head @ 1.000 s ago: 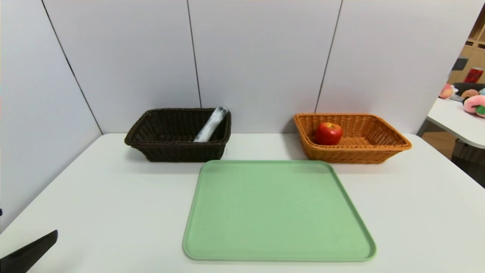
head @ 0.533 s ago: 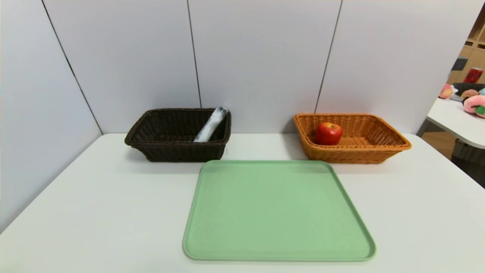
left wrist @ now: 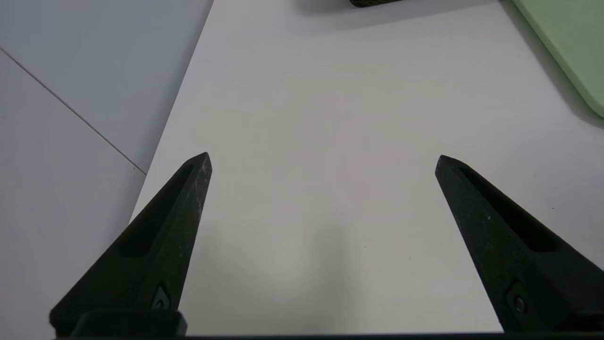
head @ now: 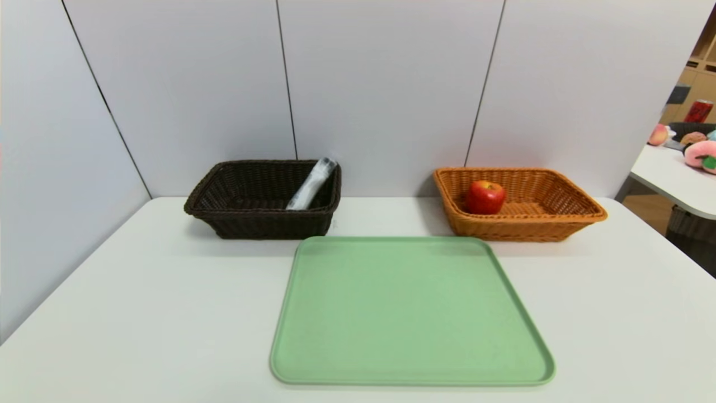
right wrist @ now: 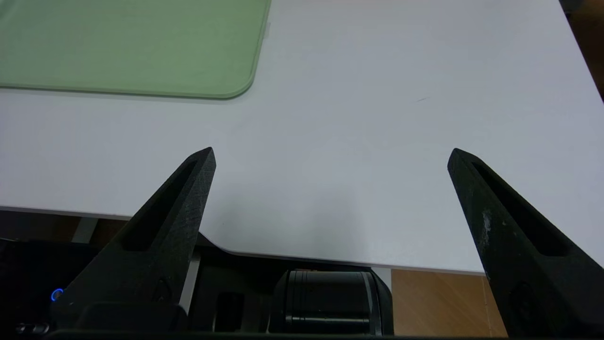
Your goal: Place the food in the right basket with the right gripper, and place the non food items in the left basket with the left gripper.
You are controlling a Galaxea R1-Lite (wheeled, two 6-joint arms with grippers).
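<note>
A red apple (head: 485,197) lies in the orange-tan right basket (head: 565,219) at the back right of the table. In the dark brown left basket (head: 246,221) a white bottle with a clear grey cap (head: 312,183) leans against the right-hand wall. The rice spoon is out of view. Neither arm shows in the head view. My left gripper (left wrist: 323,160) hangs open over bare white table near the left wall, nothing between its fingers. Open too, my right gripper (right wrist: 330,156) hovers over the table's near edge, empty.
A bare green tray (head: 408,313) lies mid-table in front of both baskets; its corner (right wrist: 141,47) shows in the right wrist view. Grey panels wall the back and left. Plush fruits (head: 702,152) sit on a side table at the far right.
The black tip of the left gripper seen at the lower left edge one second ago has withdrawn out of the head view. Nothing on the table has moved.
</note>
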